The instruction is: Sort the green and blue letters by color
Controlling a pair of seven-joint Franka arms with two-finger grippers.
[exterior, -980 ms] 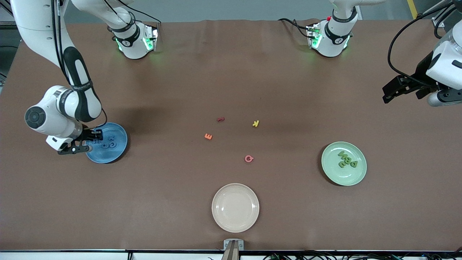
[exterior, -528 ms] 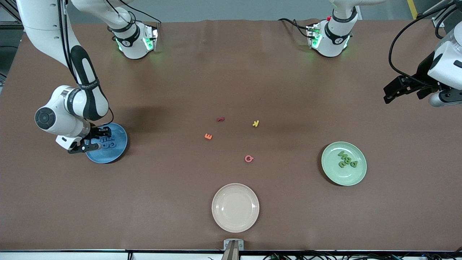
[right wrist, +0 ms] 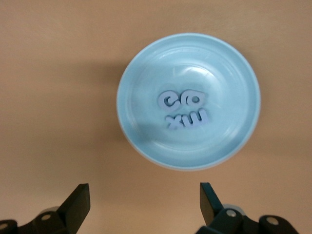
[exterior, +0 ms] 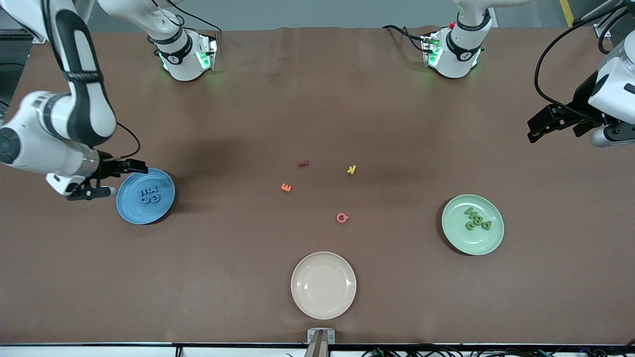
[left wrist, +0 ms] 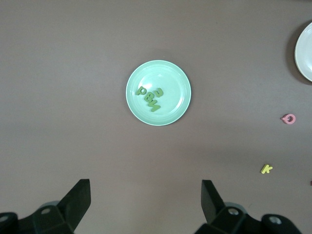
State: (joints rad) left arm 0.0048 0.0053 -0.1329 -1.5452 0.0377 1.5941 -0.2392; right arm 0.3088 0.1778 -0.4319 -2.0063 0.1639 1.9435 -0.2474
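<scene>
You have four blue letters (right wrist: 184,109) lying in the blue plate (exterior: 126,211), four green letters (exterior: 476,219) in the green plate (exterior: 452,233). Both look light, stiff, thin; pinch their edges. Right gripper (exterior: 110,179) beside the blue plate, jaws apart, empty; left gripper (exterior: 538,126) waits, jaws apart

1. The right arm reaches from its base to the counter's right-arm end, elbow bent, wrist turned downward.
2. The right hand (exterior: 99,181) hangs in the air with fingers spread wide, holding nothing.
3. The left arm waits at its own end, its left hand (exterior: 545,124) raised, fingers apart, empty.
</scene>
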